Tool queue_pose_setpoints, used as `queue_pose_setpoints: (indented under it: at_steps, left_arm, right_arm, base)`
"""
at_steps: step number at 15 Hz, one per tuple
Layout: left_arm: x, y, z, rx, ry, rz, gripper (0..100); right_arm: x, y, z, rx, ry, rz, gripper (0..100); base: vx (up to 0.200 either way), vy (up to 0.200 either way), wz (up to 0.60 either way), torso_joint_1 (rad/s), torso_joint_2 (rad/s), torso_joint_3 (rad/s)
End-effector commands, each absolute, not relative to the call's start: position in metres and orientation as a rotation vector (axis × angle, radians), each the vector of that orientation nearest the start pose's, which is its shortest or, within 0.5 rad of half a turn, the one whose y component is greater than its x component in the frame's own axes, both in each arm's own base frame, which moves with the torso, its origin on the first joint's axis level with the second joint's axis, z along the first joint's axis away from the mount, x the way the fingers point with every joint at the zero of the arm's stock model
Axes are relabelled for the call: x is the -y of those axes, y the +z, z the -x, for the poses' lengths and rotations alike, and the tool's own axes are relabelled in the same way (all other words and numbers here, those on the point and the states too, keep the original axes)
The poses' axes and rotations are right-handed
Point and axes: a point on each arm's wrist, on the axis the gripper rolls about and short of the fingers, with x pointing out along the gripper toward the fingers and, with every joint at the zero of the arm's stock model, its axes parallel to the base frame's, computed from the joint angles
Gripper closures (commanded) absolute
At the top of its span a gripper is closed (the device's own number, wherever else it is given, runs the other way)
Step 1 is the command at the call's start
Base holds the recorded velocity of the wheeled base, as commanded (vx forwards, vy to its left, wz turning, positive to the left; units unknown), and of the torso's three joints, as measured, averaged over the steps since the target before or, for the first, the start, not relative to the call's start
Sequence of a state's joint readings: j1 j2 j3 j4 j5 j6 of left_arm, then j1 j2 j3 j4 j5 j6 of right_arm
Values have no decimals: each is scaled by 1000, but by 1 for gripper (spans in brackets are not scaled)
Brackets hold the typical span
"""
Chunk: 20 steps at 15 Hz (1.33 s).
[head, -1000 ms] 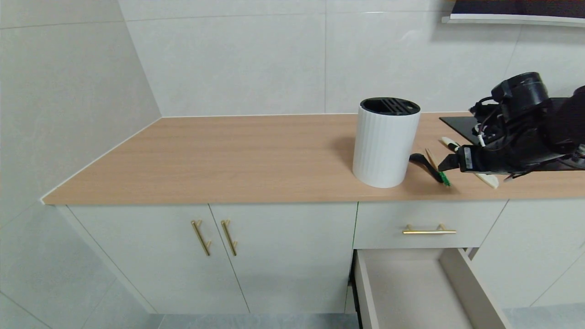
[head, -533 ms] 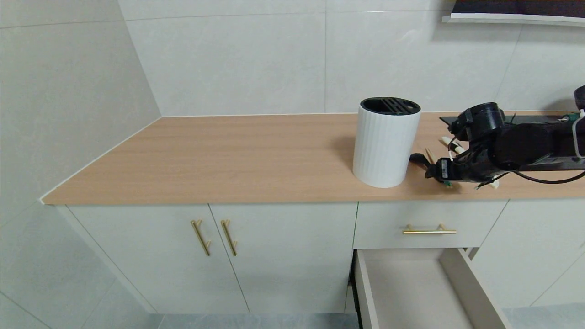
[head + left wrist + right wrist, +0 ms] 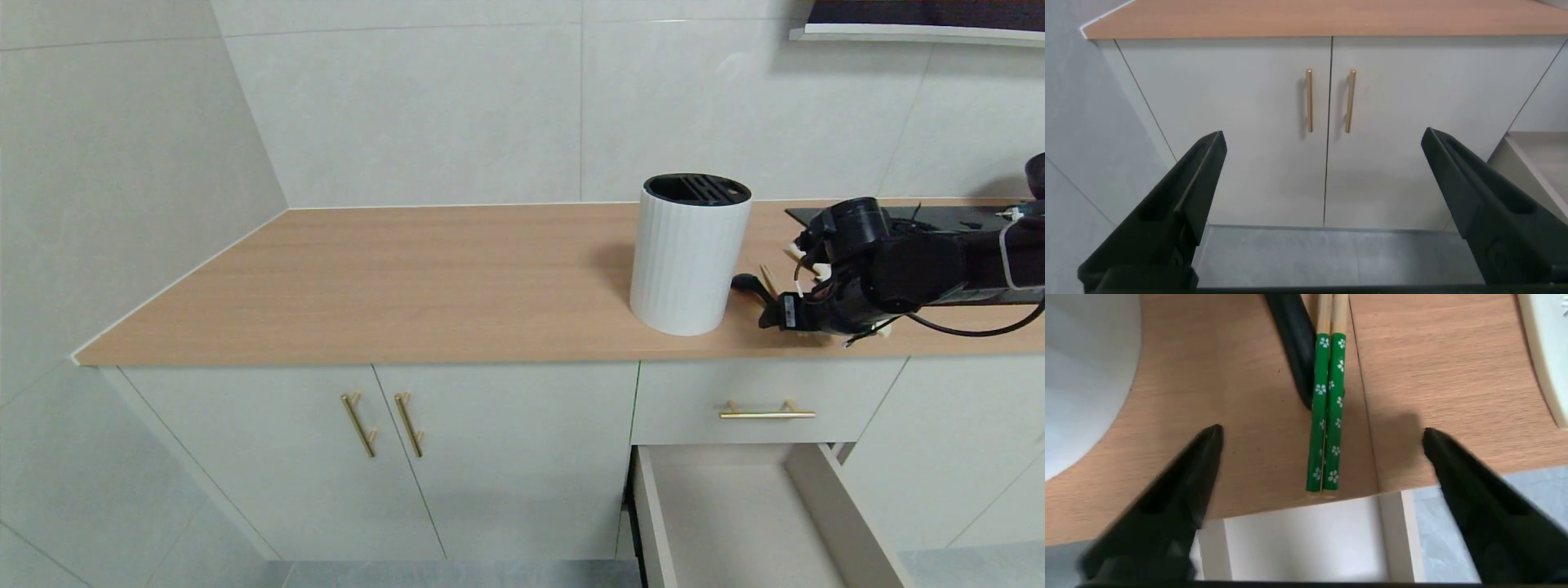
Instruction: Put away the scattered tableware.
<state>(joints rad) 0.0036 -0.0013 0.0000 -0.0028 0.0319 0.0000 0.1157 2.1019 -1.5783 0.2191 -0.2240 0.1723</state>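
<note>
Open drawer (image 3: 819, 490): pulled out at the lower right of the head view, nearest the camera, pale inside.
Shut drawer (image 3: 694, 404): directly above the open one, with a gold bar handle (image 3: 766, 412).
Cabinet doors (image 3: 490, 457): two white doors at lower centre, shut, with a pair of slim gold handles (image 3: 359, 425) side by side.
Left gripper (image 3: 1323, 139): held low in front of the cabinet doors, its two black fingers spread wide apart, nothing between them.
Counter (image 3: 449, 278): a light wood top running across the middle of the head view.
Chopsticks (image 3: 1324, 461): a pair lying flat and side by side on the counter at right of centre, their green flowered ends at the counter's front edge, above the drawers.
Right gripper (image 3: 1320, 434): low over the chopsticks at the right of the head view, fingers wide apart with one on either side of the pair, not touching them.
Black utensil (image 3: 1290, 335): lies flat on the counter just beside the chopsticks, on the side toward the holder.
White utensil (image 3: 1545, 359): lies on the counter on the chopsticks' other side, apart from them.
Holder (image 3: 690, 253): a tall white ribbed cylinder with a black slotted top, upright on the counter, just left of the utensils.
Black panel (image 3: 808, 216): flat on the counter at the far right, behind the arm.
Wall (image 3: 408, 98): large pale tiles behind the counter.
</note>
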Motion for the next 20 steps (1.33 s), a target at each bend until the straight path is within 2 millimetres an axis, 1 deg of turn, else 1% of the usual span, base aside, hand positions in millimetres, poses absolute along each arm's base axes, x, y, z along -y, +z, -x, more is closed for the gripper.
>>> queue_pose_setpoints:
  at_steps: [1,5,7,9,10,11,12,14,15,16,17,18,20]
  left_arm:
    - [-1,76,23,3,37,0,0]
    - [-1,76,23,3,37,0,0]
    - [-1,76,23,3,37,0,0]
    - [-1,76,23,3,37,0,0]
    - [-1,76,23,3,37,0,0]
    - [-1,76,23,3,37,0,0]
    - [-1,76,23,3,37,0,0]
    - [-1,76,23,3,35,0,0]
    - [-1,76,23,3,37,0,0]
    - [-1,76,23,3,37,0,0]
    - [-1,76,23,3,37,0,0]
    - [-1,76,23,3,37,0,0]
    - [-1,76,23,3,37,0,0]
  right_arm:
    - [-43,167,-414,-722,-165,-38,100]
    - [-44,165,-415,-726,-166,-38,100]
    - [-43,175,-411,-703,-165,-46,100]
    - [-40,189,-405,-668,-175,-73,100]
    - [-40,189,-405,-668,-175,-73,100]
    - [-34,217,-386,-613,-181,-97,100]
    - [-32,233,-369,-587,-176,-115,100]
    - [-28,262,-326,-552,-137,-155,100]
    - [-27,271,-304,-541,-98,-175,100]
    - [-26,274,-296,-538,-82,-179,100]
    - [-24,280,-265,-547,-40,-187,100]
    - [-23,283,-251,-560,-37,-187,100]
    - [-20,293,-210,-622,-14,-187,100]
  base:
    - [0,0,0,0,0,0]
    - [0,0,0,0,0,0]
    - [0,0,0,0,0,0]
    - [0,0,0,0,0,0]
    - [0,0,0,0,0,0]
    - [0,0,0,0,0,0]
    - [0,0,0,0,0,0]
    - [0,0,0,0,0,0]
    - [0,0,0,0,0,0]
    - [0,0,0,0,0,0]
    - [0,0,0,0,0,0]
    - [0,0,0,0,0,0]
    - [0,0,0,0,0,0]
